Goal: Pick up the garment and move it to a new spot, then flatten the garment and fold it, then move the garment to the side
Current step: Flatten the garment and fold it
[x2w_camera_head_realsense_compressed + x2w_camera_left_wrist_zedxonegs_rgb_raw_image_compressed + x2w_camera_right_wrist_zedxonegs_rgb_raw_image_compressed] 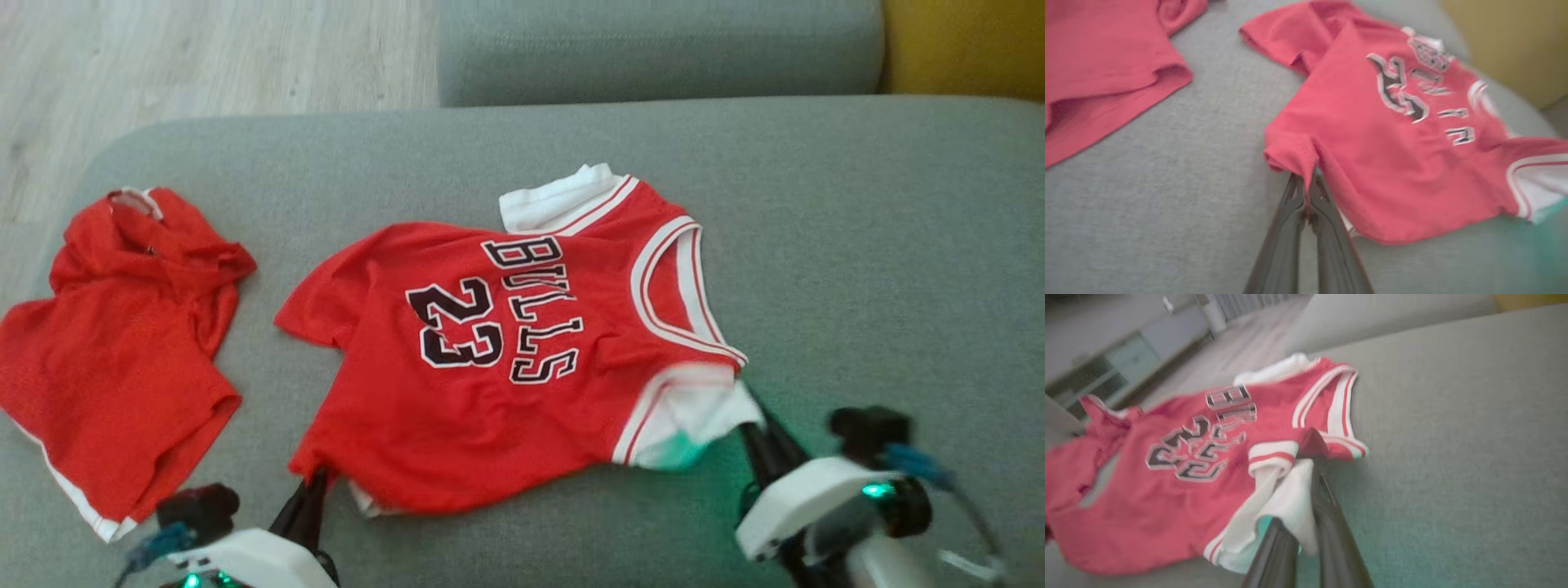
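Pinching the red jersey (506,367) in the middle of the frame on the grey sofa (857,245), with left gripper (314,480) closed tight on its lower-left hem and right gripper (753,429) closed on the lower-right white sleeve, likely to lift it spread out.

Red jersey (490,425), white-and-red trim, black "BULLS 23" print, white sleeves. Lies print-up and rumpled, mid grey cushion (857,245). Head view: neckline toward 3 o'clock, hem toward 9; sleeves at 12 and 4; hem corner at 7 bunched.
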Tool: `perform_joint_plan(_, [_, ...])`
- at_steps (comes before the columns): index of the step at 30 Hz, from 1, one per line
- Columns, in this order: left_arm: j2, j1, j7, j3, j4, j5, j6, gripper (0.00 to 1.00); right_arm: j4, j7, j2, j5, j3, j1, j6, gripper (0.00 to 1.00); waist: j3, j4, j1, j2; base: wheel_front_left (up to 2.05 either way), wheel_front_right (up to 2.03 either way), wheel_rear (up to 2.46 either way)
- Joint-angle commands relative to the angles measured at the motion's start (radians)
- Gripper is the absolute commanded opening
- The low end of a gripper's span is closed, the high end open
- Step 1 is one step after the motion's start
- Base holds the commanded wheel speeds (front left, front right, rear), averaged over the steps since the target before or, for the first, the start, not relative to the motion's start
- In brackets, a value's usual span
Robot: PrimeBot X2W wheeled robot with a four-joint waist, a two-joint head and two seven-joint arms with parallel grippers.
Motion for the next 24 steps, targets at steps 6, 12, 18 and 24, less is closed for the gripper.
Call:
perform_joint_plan(6, [-0.014,0.048,0.152,0.044,-0.417,-0.221,-0.035,0.0,-0.516,0.127,-0.005,0.243,-0.104,0.081,0.007,0.0,-0.035,-0.025,0.0,0.0,0.0,0.0,0.0])
perform_joint_plan(12, [-0.022,0.018,0.259,0.052,-0.738,-0.43,-0.023,0.0,-0.841,0.245,-0.005,0.376,-0.261,0.061,0.007,0.0,-0.046,-0.053,0.0,0.0,0.0,0.0,0.0])
perform_joint_plan(18, [-0.015,-0.112,0.343,0.085,-0.947,-0.55,0.028,0.0,-0.966,0.351,-0.005,0.399,-0.416,-0.073,0.007,0.0,-0.05,-0.075,0.0,0.0,0.0,0.0,0.0])
perform_joint_plan(24, [0.008,-0.272,0.465,0.045,-1.008,-0.62,0.085,0.0,-0.967,0.512,-0.005,0.347,-0.442,-0.292,0.007,0.0,-0.017,-0.097,0.0,0.0,0.0,0.0,0.0])
